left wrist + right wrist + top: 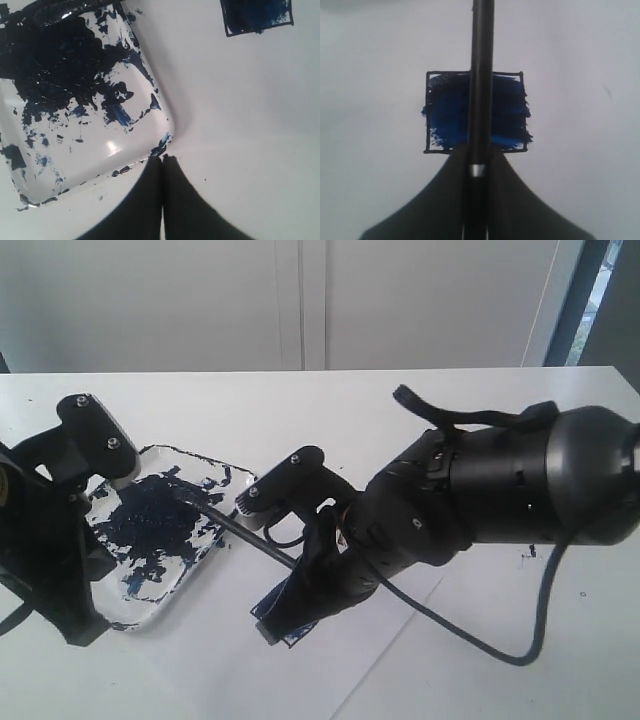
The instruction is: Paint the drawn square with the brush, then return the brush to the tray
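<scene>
The brush (240, 530) is a thin black stick, and my right gripper (305, 570) is shut on it by its pale band (477, 170). Its dark tip (185, 492) reaches over the blue-black blob in the tray (150, 615); whether it touches the paint I cannot tell. In the right wrist view the brush (481, 75) crosses the drawn square (450, 112), which is filled with dark blue paint, just past my right gripper (479, 150). The square (257, 17) also shows in the left wrist view. My left gripper (163, 159) is shut and empty at a corner of the tray (100, 150).
The square lies on a white paper sheet (330, 660) on the white table. A black cable (480, 640) loops from the right arm over the table. The left arm (50, 540) stands along the tray's left side. A wall runs behind the table's far edge.
</scene>
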Controlling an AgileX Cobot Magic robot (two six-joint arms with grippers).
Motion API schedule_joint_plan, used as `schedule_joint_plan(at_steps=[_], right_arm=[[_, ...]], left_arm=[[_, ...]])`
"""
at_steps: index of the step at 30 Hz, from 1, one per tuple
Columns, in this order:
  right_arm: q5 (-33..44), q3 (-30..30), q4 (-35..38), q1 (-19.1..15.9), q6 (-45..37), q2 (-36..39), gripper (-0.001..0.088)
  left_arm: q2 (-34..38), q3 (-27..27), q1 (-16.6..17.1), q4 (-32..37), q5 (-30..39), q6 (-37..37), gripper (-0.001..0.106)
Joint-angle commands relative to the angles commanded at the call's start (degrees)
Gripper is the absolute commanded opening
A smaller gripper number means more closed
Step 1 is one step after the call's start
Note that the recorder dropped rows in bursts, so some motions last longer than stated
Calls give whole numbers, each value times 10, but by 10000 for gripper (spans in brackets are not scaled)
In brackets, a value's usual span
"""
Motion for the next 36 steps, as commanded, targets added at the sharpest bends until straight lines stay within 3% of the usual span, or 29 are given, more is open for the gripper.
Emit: schedule_joint_plan(at_steps=[5, 9, 15, 19, 28, 36], right_arm=[[6, -33, 0, 0, 1, 22, 0], [11, -49, 2, 0, 1, 29, 21], [35, -53, 4, 0, 1, 29, 206], [35, -53, 4, 0, 1, 29, 229], [-4, -56, 4, 0, -14, 14, 229], [-25, -56, 4, 0, -48, -99, 229]], left_arm=[[0, -37, 25, -32, 14, 48, 0], [0, -62, 67, -91, 18, 106, 0], [0, -65, 137, -207, 19, 207, 0], [0, -65, 195, -273, 27, 257, 0], [-54, -65, 318, -311, 28, 282, 0], [-139, -65, 374, -319, 57, 278, 0]])
